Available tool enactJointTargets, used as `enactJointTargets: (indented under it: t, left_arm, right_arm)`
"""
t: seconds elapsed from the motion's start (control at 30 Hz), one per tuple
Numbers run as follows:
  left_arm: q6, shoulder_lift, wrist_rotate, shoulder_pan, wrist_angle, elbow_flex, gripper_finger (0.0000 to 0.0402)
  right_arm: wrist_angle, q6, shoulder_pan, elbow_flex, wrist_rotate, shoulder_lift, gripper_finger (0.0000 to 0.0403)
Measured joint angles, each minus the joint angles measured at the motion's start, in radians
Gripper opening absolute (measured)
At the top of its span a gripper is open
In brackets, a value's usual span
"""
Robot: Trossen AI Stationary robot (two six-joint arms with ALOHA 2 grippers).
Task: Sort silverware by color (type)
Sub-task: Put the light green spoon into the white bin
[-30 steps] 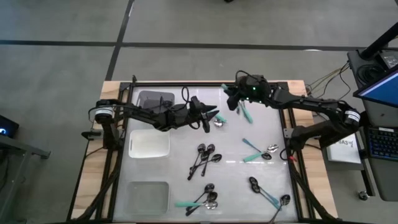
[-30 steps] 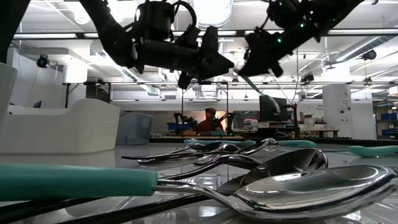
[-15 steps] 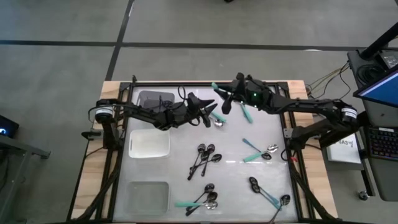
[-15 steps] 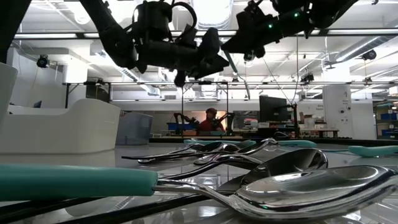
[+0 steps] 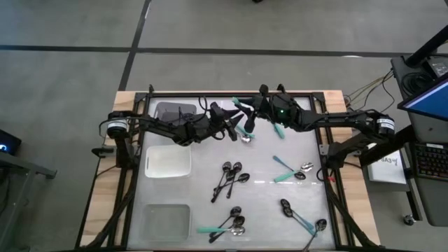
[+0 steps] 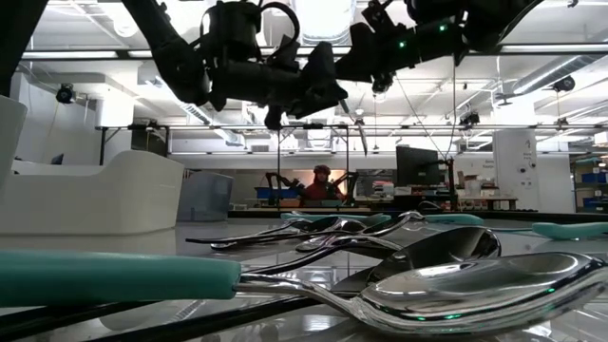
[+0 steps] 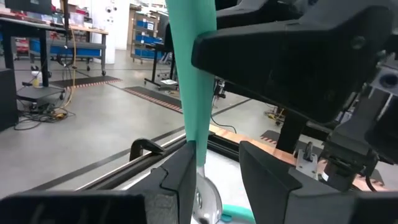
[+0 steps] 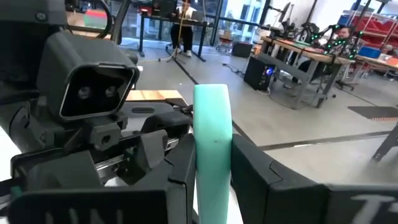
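My right gripper (image 5: pixel 253 115) is shut on a spoon with a teal handle (image 5: pixel 239 103), held up over the far middle of the table. My left gripper (image 5: pixel 236 129) is open and faces it from the left. In the left wrist view the spoon's handle (image 7: pixel 194 81) runs down to a silver neck (image 7: pixel 199 186) at the gap between my left fingers. Other silverware lies flat on the table in loose groups (image 5: pixel 231 178), (image 5: pixel 290 171), (image 5: pixel 227 224), (image 5: pixel 302 217). One silver bowl (image 5: pixel 246 138) lies below the two grippers. My right gripper pinches the spoon's teal handle (image 8: pixel 212 186) between its two fingers, coming level from the table's right. The handle's free end (image 8: pixel 211 99) sticks out past the fingers. The spoon is lifted clear, its thin lower part (image 6: pixel 362 138) hanging below the gripper. My left gripper: the spoon's neck shows beside one fingertip (image 7: pixel 183 177), but I cannot tell whether it touches.
A grey bin (image 5: pixel 175 112), a white bin (image 5: pixel 168 162) and a clear bin (image 5: pixel 166 218) stand in a row along the table's left side. A teal-handled spoon (image 5: pixel 277 127) lies under my right arm. People and benches show in the room beyond.
My right gripper has moved toward the table's left, up to my left gripper, and has rolled at the wrist. The spoon has swung from a slant to hanging nearly upright.
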Motion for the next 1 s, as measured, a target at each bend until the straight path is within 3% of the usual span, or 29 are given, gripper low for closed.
enactJointTargets:
  t: [0.53, 0.67, 0.8, 1.0]
  left_arm:
    - [0.01, -0.002, -0.05, 0.003, -0.049, 0.047, 0.0102]
    - [0.022, -0.002, -0.05, 0.003, -0.05, 0.047, 0.008]
    - [0.051, -0.002, -0.047, 0.002, -0.05, 0.047, 0.0032]
    - [0.053, -0.002, -0.032, 0.004, -0.052, 0.046, 0.0033]
  right_arm:
    - [0.018, -0.086, 0.061, 0.001, 0.028, 0.011, 0.0066]
    - [0.018, -0.088, 0.061, 0.001, 0.035, 0.011, 0.0066]
    - [0.019, -0.09, 0.063, 0.001, 0.039, 0.011, 0.0066]
    - [0.014, -0.082, 0.063, 0.001, 0.04, 0.011, 0.0071]
